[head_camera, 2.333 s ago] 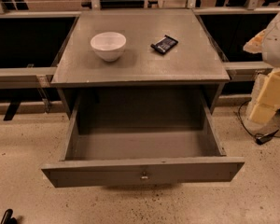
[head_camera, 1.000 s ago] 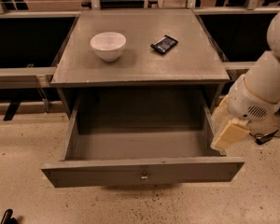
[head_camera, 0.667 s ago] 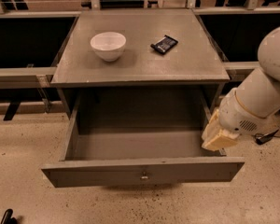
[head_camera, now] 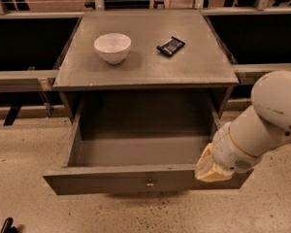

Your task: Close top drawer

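Observation:
The top drawer (head_camera: 116, 183) is pulled far out of the grey cabinet (head_camera: 145, 67). It is wide, deep and empty, with one small round knob (head_camera: 149, 183) in the middle of its flat front. My gripper (head_camera: 211, 169) comes in from the right on a thick white arm (head_camera: 262, 125). Its cream-coloured end sits at the right end of the drawer front, over the front right corner. I cannot tell whether it touches the front.
A white bowl (head_camera: 112, 47) and a small dark packet (head_camera: 170, 45) lie on the cabinet top. Metal rails (head_camera: 19, 74) run along both sides behind the cabinet. Speckled floor (head_camera: 24, 149) lies in front and to the left.
The arm has swung in from the right and lowered, moving left to the drawer's front right corner. The drawer stays pulled out. Bowl and packet have not moved.

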Controlling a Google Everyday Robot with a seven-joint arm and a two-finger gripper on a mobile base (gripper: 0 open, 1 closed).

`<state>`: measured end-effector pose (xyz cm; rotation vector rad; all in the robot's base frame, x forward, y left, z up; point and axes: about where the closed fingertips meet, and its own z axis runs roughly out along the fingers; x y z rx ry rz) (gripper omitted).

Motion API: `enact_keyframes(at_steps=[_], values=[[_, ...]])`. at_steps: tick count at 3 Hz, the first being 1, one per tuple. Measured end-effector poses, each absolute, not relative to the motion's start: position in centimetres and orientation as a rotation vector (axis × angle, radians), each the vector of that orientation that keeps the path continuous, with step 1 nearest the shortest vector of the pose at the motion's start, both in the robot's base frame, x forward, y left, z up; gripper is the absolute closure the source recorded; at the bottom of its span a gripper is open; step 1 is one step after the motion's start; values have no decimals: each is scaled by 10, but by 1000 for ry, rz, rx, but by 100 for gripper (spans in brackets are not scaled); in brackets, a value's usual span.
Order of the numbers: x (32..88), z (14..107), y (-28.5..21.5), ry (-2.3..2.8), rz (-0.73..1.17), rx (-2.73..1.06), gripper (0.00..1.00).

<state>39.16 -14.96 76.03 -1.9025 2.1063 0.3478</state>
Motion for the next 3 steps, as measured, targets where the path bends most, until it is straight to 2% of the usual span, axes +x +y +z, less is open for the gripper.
enact_keyframes(at_steps=[3], values=[[360,691,-100,1956,410,-2046,100]])
